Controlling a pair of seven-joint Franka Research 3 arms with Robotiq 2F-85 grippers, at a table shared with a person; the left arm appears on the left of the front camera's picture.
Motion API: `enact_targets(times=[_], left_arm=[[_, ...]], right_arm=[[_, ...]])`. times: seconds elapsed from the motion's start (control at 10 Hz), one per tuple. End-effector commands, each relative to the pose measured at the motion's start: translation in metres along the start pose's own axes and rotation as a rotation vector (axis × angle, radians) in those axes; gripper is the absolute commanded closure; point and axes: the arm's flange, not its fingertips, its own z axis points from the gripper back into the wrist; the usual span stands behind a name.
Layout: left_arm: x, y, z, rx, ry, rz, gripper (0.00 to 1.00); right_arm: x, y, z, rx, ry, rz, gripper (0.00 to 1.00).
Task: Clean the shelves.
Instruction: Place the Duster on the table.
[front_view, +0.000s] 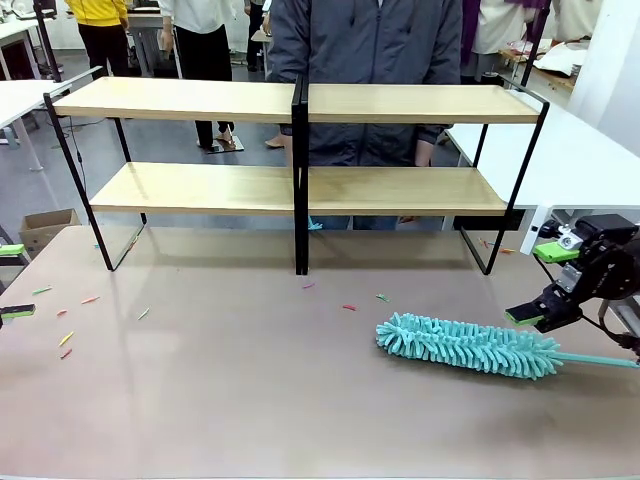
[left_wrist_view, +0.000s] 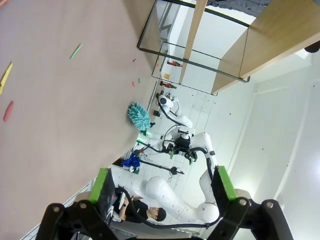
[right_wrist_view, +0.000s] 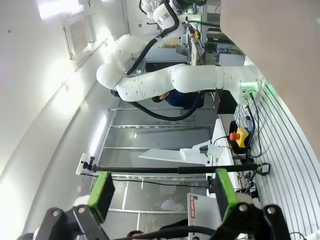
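- Near foreground, front view: bare tan counter (front_view: 250, 400), nothing on its closest stretch.
- Right of centre: teal fluffy duster (front_view: 468, 346) lying flat on the counter, its thin teal handle running off toward the right edge.
- Right gripper (front_view: 543, 285) well above the counter, turned on its side; fingers spread wide, nothing between them. The lower pad does not touch the duster. The right wrist view agrees: two green pads (right_wrist_view: 101, 194) well apart, open air between.
- Left gripper (front_view: 12, 282) at the picture's left edge, low over the counter; two green pad tips show, set apart. In the left wrist view its pads (left_wrist_view: 102, 186) stand wide, holding nothing.
- Mid counter: small coloured scraps (front_view: 65, 340) scattered on the left side, a few more (front_view: 349, 307) near the shelf's foot.
- Farther back: shelves (front_view: 300, 145) standing upright on the counter, two tiers of light wooden boards in a black frame with a central post, both boards bare.
- Behind the shelves: person in a dark jacket (front_view: 365, 60) at the far side, close against the rack.
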Motion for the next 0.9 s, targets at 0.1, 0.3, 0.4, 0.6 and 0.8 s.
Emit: enact_targets(times=[0.1,0.3,0.4,0.6,0.8], left_arm=[[-0.0042,-0.0028,-0.0009,-0.012,0.006,-0.001,0.0],[-0.0042,-0.0028,-0.0009,-0.012,0.006,-0.001,0.0],[-0.0042,-0.0028,-0.0009,-0.012,0.006,-0.001,0.0],[-0.0042,-0.0028,-0.0009,-0.012,0.006,-0.001,0.0],[-0.0042,-0.0028,-0.0009,-0.012,0.006,-0.001,0.0]], right_arm=[[0.0019,-0.0006,-0.0002,-0.001,-0.006,0.002,0.0],[0.0019,-0.0006,-0.0002,-0.001,-0.006,0.002,0.0],[0.0019,-0.0006,-0.0002,-0.001,-0.006,0.002,0.0],[0.0019,-0.0006,-0.0002,-0.001,-0.006,0.002,0.0],[0.0019,-0.0006,-0.0002,-0.001,-0.006,0.002,0.0]])
